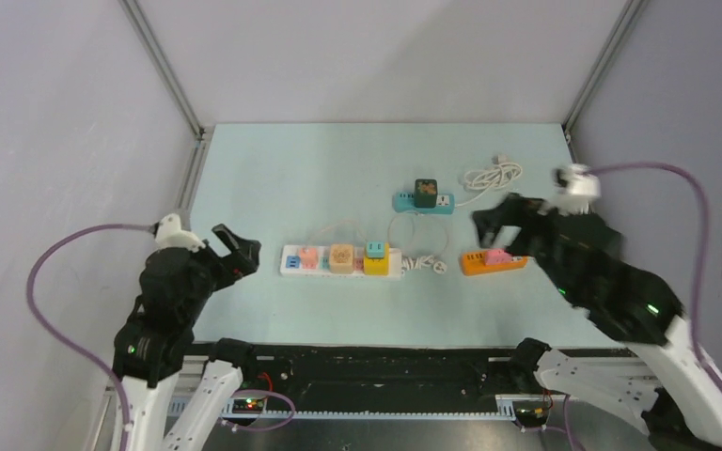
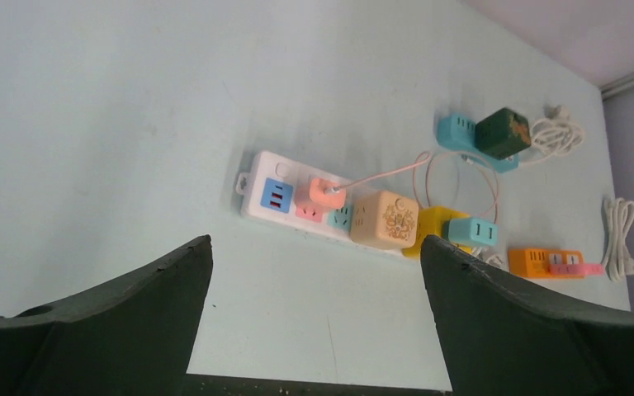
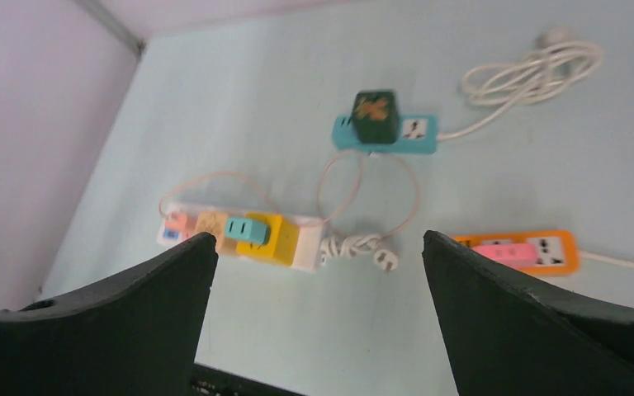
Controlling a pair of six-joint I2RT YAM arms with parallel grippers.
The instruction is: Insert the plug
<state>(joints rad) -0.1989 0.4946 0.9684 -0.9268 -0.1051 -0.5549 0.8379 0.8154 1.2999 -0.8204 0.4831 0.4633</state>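
A loose white plug lies on the table at the end of a bundled white cord, just right of the white power strip; it also shows in the right wrist view. The white strip carries a pink plug, a beige cube and a yellow cube with a teal adapter. An orange power strip lies right of the plug. My left gripper is open and empty, left of the white strip. My right gripper is open and empty, above the orange strip.
A teal power strip with a dark green cube lies farther back. A coiled white cable lies at the back right. A thin pink cord loops between the strips. Metal frame posts stand at the back corners.
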